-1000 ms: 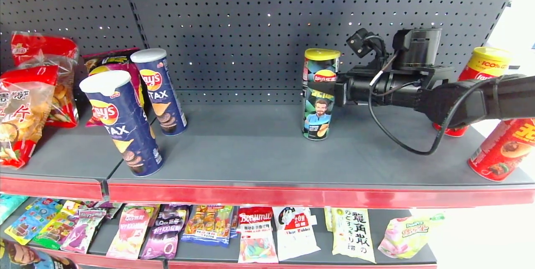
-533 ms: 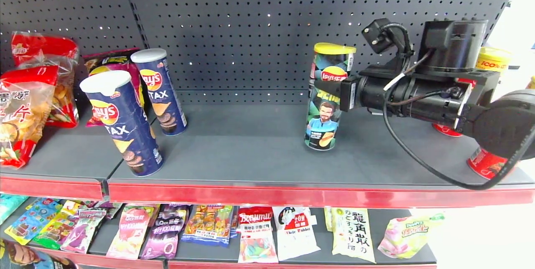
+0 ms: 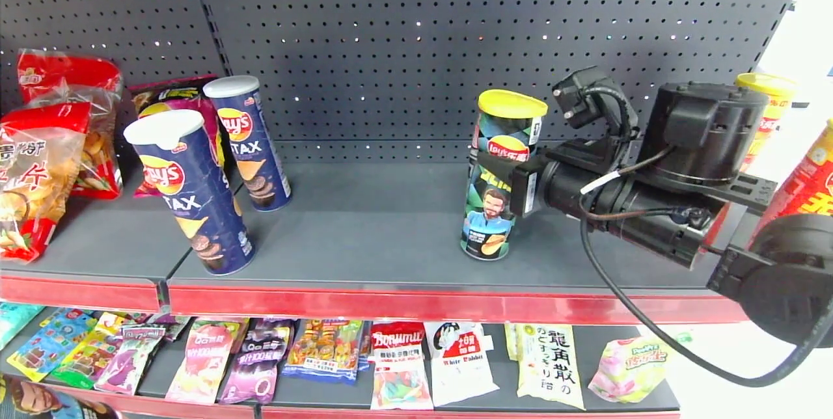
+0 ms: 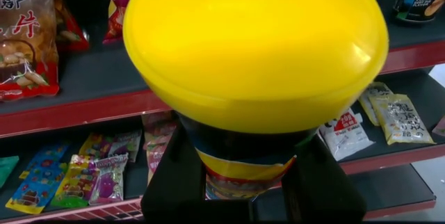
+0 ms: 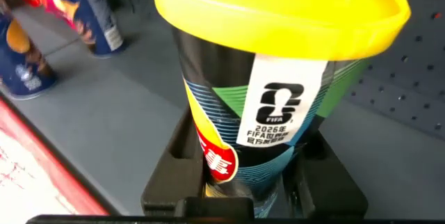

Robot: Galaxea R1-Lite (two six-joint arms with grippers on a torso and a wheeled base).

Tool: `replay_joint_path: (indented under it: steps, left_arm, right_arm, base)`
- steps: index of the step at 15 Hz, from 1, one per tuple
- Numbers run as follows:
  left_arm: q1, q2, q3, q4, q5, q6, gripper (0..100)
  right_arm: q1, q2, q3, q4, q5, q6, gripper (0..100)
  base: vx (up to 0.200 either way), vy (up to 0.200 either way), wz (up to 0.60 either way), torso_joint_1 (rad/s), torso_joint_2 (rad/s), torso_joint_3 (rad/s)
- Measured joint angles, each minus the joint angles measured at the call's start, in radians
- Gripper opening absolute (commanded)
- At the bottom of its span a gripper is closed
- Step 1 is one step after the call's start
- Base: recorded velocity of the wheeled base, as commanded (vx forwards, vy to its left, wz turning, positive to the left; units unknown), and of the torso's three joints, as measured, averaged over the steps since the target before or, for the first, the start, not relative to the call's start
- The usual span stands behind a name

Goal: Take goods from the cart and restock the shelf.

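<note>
Your right gripper (image 3: 498, 168) is clamped on the yellow-lidded can (image 3: 488, 217) about halfway up its side. In the head view the arm comes in from 3 o'clock, so the can lies at 9 o'clock from the wrist. Its long axis runs nearly 12 to 6, with the lid leaning a little toward 1 o'clock. The base is down at the shelf (image 3: 364, 230); whether it rests flat there, you cannot tell. The blue cans (image 3: 195, 191) stand well apart at 9 o'clock, and the red can (image 3: 807, 185) is behind the arm at 3 o'clock.

In the right wrist view the right gripper (image 5: 247, 182) has a finger on each side of the yellow-lidded can (image 5: 278, 92), lid toward the camera, with the grey shelf (image 5: 125, 126) around its foot.

In the left wrist view your left gripper (image 4: 250, 182) grips a second yellow-lidded can (image 4: 257, 43) the same way, with the shelf (image 4: 69, 116) farther off beyond it.

So the right arm is nearer. Letting go likely depends on that lean: bring the axis to a true 12-to-6 first.
</note>
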Motion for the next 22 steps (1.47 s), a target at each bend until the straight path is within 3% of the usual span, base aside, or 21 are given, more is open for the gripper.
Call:
replay_joint_path:
  steps: [7, 22]
  left_arm:
    - [0.000, -0.002, -0.001, 0.000, 0.000, 0.000, 0]
    - [0.000, -0.006, 0.000, 0.000, 0.001, 0.000, 0]
  right_arm:
    - [0.028, -0.034, 0.093, -0.038, 0.000, -0.007, 0]
    - [0.068, -0.049, 0.129, -0.046, -0.001, -0.065, 0]
  base:
    - [0.000, 0.000, 0.00, 0.000, 0.00, 0.000]
    - [0.000, 0.000, 0.00, 0.000, 0.00, 0.000]
